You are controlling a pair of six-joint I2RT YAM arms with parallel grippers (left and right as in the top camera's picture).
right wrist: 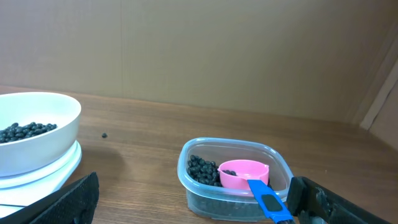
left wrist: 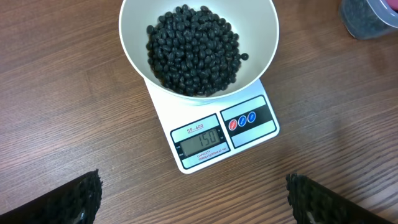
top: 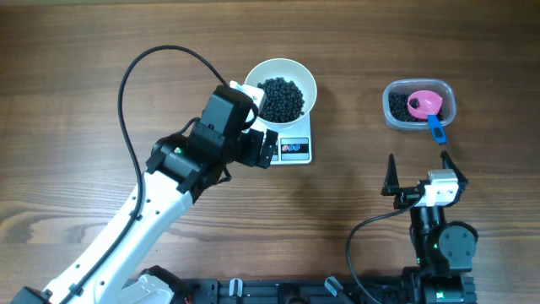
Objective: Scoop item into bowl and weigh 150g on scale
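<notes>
— How much room is there along the near edge?
— Plenty. The wooden worktop (top: 84,67) lies bare across its left side and centre. The right gripper (top: 423,173) hangs toward the right end, jaws spread and empty.
— And the left?
— The left gripper (left wrist: 196,202) is spread and empty too, just short of the scale (left wrist: 199,143).
— What's on the scale?
— The bowl (left wrist: 261,43), heaped with beans (left wrist: 193,50). The display reads 150. It sits toward the far edge, about midway along.
— Anything in the way?
— A tub (top: 390,108) toward the far right corner holds more beans and a pink scoop (top: 424,103), whose blue handle sticks out over the near rim. One stray bean (right wrist: 104,135) lies between bowl and tub. A plain brown wall (right wrist: 217,50) stands behind.
</notes>
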